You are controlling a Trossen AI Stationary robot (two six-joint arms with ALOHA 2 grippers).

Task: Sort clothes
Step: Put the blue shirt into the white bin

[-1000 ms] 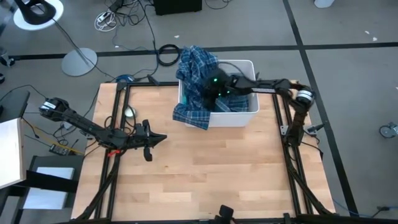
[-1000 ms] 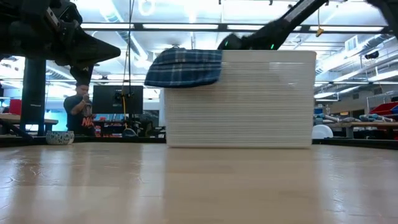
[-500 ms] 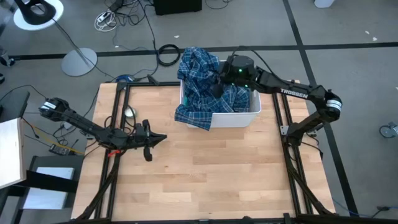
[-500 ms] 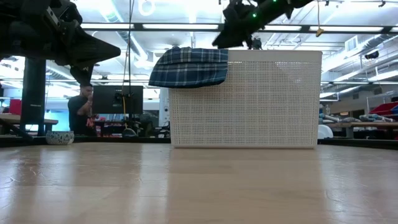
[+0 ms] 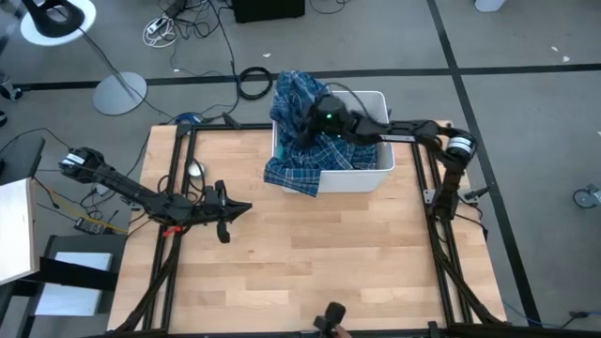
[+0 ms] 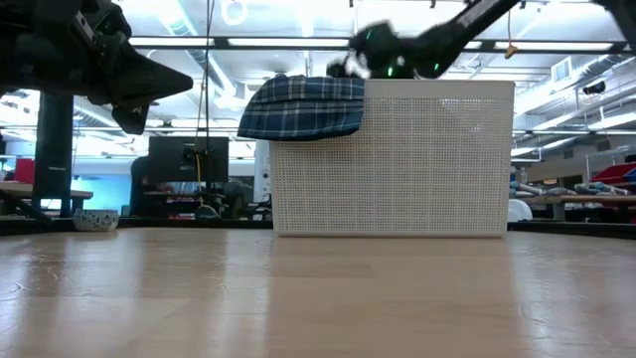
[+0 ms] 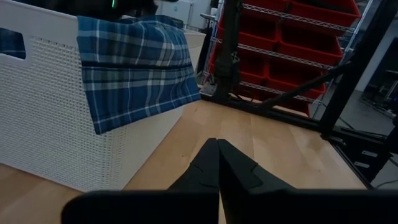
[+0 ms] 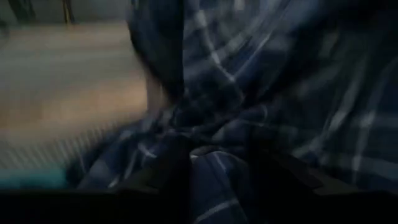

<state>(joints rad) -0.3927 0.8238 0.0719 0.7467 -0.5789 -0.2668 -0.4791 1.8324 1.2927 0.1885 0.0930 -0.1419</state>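
Observation:
A white perforated bin [image 5: 362, 174] stands at the table's far middle and is piled with blue-and-white plaid shirts [image 5: 296, 108]. One plaid shirt hangs by a fold over the bin's left rim [image 6: 303, 107], [image 7: 137, 68]. My right gripper [image 5: 312, 122] is low over the pile and open. Its wrist view is filled with bunched plaid cloth [image 8: 249, 93], with a turquoise strip [image 8: 31, 177] at one side. My left gripper [image 5: 246, 207] is shut and empty above the table's left half, pointing right, past the bin's near side. My right gripper's open fingers [image 8: 171, 174] stand on either side of a bunched fold of plaid cloth [image 8: 214, 146] on top of the pile, coming from above and the right. The view is blurred, and I cannot tell whether they touch it.
A small bowl [image 5: 194, 170] sits at the table's far left and also shows in the low view [image 6: 96, 219]. Black frame rails run along both table sides [image 5: 427, 178]. Bare wooden tabletop [image 5: 310, 253] spreads across the near half.
My right gripper rose out of the bin toward its far right side, then came back down and to the left onto the plaid pile. As it rose, the bin slid a little toward the table's right edge. The hanging shirt stayed over the rim.

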